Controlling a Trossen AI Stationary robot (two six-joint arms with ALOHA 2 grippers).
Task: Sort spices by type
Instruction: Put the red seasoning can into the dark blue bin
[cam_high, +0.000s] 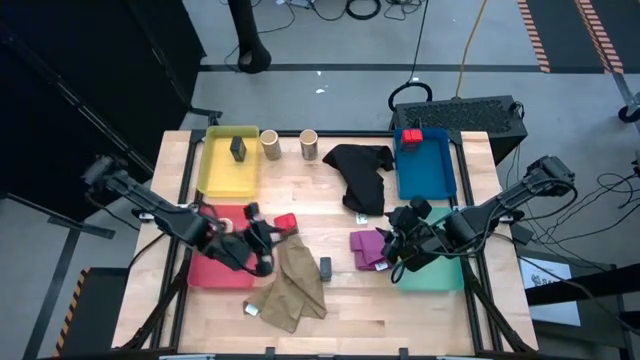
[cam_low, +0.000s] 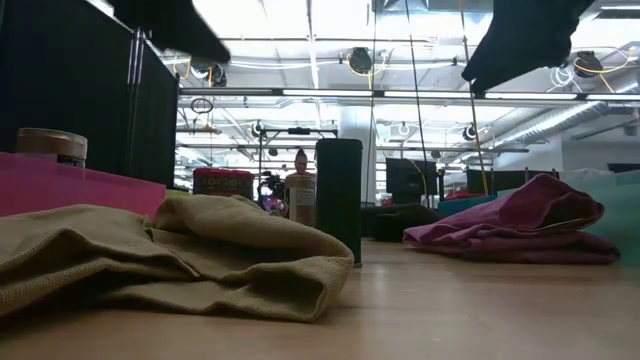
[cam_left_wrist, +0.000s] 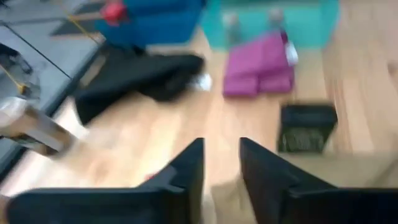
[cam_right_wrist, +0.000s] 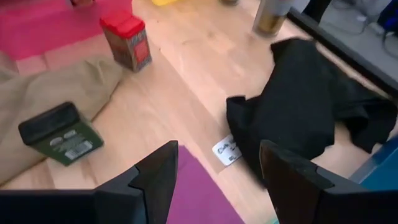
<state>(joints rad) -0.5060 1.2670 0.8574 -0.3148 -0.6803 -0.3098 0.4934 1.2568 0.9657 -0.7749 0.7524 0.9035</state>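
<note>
My left gripper (cam_high: 264, 241) (cam_left_wrist: 221, 146) hovers open, with a narrow gap, over the khaki cloth's (cam_high: 296, 285) upper edge beside the red tray (cam_high: 205, 270), touching nothing. A red box (cam_high: 285, 222) (cam_right_wrist: 127, 40) stands upright on the wood just beyond it. A dark grey block (cam_high: 326, 267) (cam_left_wrist: 306, 127) (cam_low: 338, 195) stands on the table by the khaki cloth. My right gripper (cam_high: 397, 243) (cam_right_wrist: 217, 152) hangs half open above the purple cloth (cam_high: 368, 250). Two tan cylinders (cam_high: 270, 145) (cam_high: 309, 145) stand near the far edge. A dark block (cam_high: 238, 148) sits in the yellow tray (cam_high: 215, 175), and a red box (cam_high: 411, 136) in the blue tray (cam_high: 430, 175).
A black cloth (cam_high: 362, 175) lies crumpled between the cylinders and the blue tray. The teal tray (cam_high: 440, 272) sits under the right arm, and two small jars (cam_left_wrist: 231, 25) show in it. A round jar (cam_low: 50, 145) stands on the red tray. Bare wood lies along the near edge.
</note>
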